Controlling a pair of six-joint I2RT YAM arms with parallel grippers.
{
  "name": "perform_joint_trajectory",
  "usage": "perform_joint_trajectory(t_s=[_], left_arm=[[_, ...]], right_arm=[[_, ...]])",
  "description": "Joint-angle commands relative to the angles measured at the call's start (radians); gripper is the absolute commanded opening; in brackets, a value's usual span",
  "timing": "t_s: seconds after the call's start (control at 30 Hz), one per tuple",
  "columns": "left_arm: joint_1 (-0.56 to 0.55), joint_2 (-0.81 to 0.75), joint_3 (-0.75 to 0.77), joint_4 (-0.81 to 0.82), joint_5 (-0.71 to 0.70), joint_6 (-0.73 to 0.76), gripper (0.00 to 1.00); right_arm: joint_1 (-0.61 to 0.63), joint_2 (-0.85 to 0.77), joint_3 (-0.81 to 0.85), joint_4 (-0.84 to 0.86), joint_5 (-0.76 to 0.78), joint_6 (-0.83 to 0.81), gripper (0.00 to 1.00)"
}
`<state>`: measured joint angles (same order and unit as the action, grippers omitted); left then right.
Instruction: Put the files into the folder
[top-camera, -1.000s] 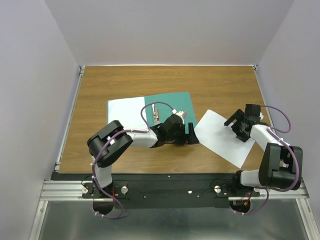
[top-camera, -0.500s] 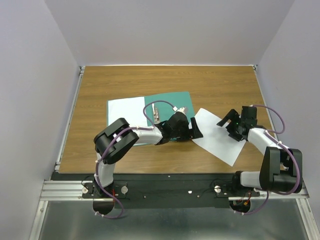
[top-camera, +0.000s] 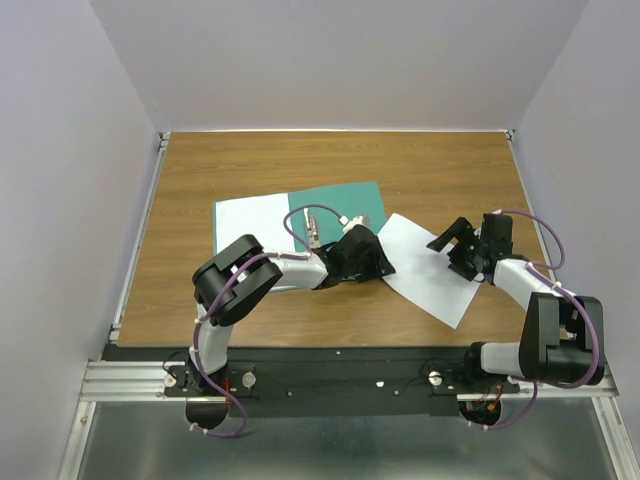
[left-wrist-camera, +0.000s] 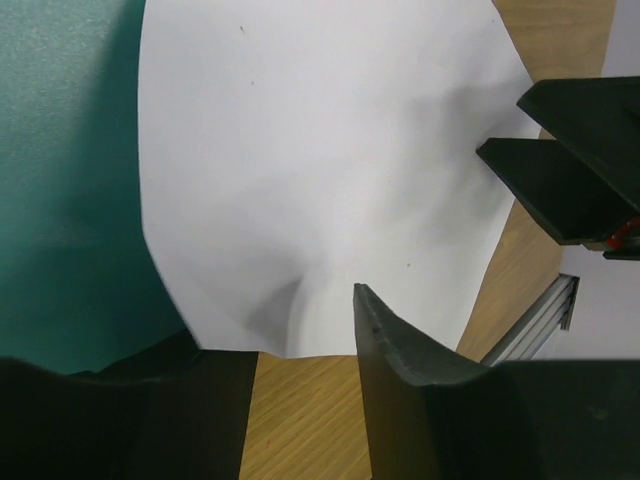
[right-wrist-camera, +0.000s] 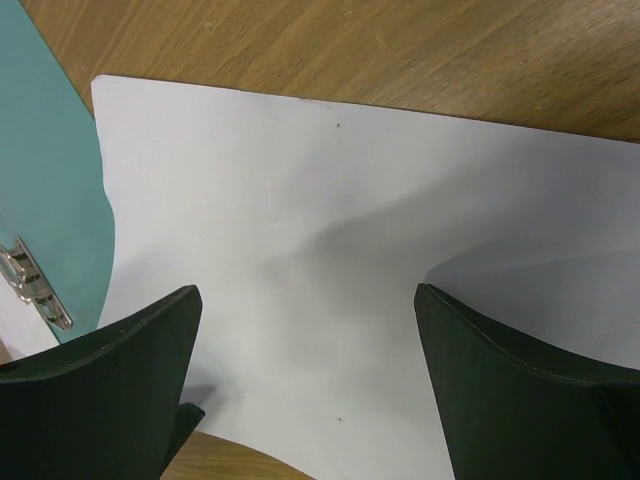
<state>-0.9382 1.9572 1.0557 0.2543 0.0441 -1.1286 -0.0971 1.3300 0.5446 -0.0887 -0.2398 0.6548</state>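
The teal-green folder (top-camera: 340, 205) lies open in the middle of the table, with one white sheet (top-camera: 250, 222) on its left half. A second white sheet (top-camera: 425, 268) lies askew just right of it, its left corner at the folder's right edge. My left gripper (top-camera: 380, 264) is closing, low at that sheet's left edge; in the left wrist view (left-wrist-camera: 290, 340) the sheet (left-wrist-camera: 320, 170) ends at my fingertips, bare wood between them. My right gripper (top-camera: 446, 239) is open over the sheet's right part (right-wrist-camera: 305, 295). The folder's metal clip (right-wrist-camera: 30, 288) shows at the left of the right wrist view.
The wooden table (top-camera: 440, 170) is walled by grey panels on three sides. A metal rail (top-camera: 330, 375) with both arm bases runs along the near edge. The right gripper's fingers (left-wrist-camera: 570, 170) show in the left wrist view.
The loose sheet has slid left, toward the folder. My right gripper has moved left with it. My left gripper has shifted slightly back towards the folder's edge.
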Motion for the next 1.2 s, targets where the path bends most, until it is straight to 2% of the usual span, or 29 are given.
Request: perform_joint_trajectory(t_s=[0.0, 0.03, 0.13, 0.17, 0.2, 0.27, 0.4, 0.53, 0.57, 0.63, 0.67, 0.77, 0.8, 0.97, 1.1, 1.13, 1.17], left_arm=[[-0.004, 0.06, 0.021, -0.11, -0.087, -0.002, 0.39], [-0.004, 0.068, 0.027, -0.113, -0.085, 0.0, 0.36], [-0.004, 0.069, 0.044, -0.128, -0.085, 0.006, 0.18], [-0.004, 0.068, 0.044, -0.13, -0.089, 0.009, 0.18], [-0.004, 0.063, 0.044, -0.136, -0.092, 0.013, 0.05], [-0.004, 0.04, 0.043, -0.138, -0.095, 0.03, 0.0], [-0.005, -0.03, 0.043, -0.139, -0.107, 0.104, 0.0], [-0.01, -0.157, 0.055, -0.142, -0.099, 0.281, 0.0], [-0.008, -0.182, 0.059, -0.144, -0.087, 0.384, 0.0], [-0.01, -0.266, 0.044, -0.135, -0.06, 0.479, 0.0], [-0.01, -0.296, 0.023, -0.127, -0.055, 0.598, 0.0], [-0.01, -0.409, -0.032, -0.124, -0.024, 0.78, 0.0], [-0.01, -0.435, -0.046, -0.113, -0.01, 0.878, 0.0], [-0.008, -0.581, -0.059, -0.136, -0.001, 1.05, 0.0], [-0.005, -0.694, -0.085, -0.139, -0.01, 1.185, 0.0], [-0.001, -0.731, -0.085, -0.147, -0.007, 1.211, 0.0], [0.007, -0.75, -0.08, -0.168, -0.003, 1.222, 0.0]], right_arm=[[0.016, 0.061, -0.084, -0.155, -0.027, 0.0, 0.97], [0.016, 0.064, -0.086, -0.154, -0.027, -0.001, 0.97], [0.016, 0.067, -0.089, -0.154, -0.026, -0.004, 0.97], [0.017, 0.066, -0.09, -0.154, -0.026, -0.006, 0.97], [0.016, 0.063, -0.087, -0.154, -0.029, -0.009, 0.97], [0.016, 0.046, -0.081, -0.154, -0.039, -0.017, 0.97], [0.016, -0.044, -0.042, -0.158, -0.096, -0.056, 0.97], [0.016, -0.211, 0.02, -0.16, -0.164, -0.089, 0.99], [0.016, -0.245, 0.052, -0.16, -0.17, -0.096, 0.99], [0.016, -0.343, 0.092, -0.151, -0.182, -0.104, 1.0], [0.017, -0.366, 0.128, -0.137, -0.197, -0.106, 1.0], [0.016, -0.417, 0.19, -0.062, -0.254, -0.135, 1.0], [0.016, -0.414, 0.24, -0.024, -0.28, -0.173, 1.0], [0.016, -0.324, 0.42, 0.04, -0.482, -0.302, 1.0], [0.016, -0.182, 0.564, 0.075, -0.803, -0.462, 1.0], [0.016, -0.161, 0.609, 0.073, -0.929, -0.492, 1.0], [0.016, -0.143, 0.624, 0.072, -0.958, -0.51, 1.0]])
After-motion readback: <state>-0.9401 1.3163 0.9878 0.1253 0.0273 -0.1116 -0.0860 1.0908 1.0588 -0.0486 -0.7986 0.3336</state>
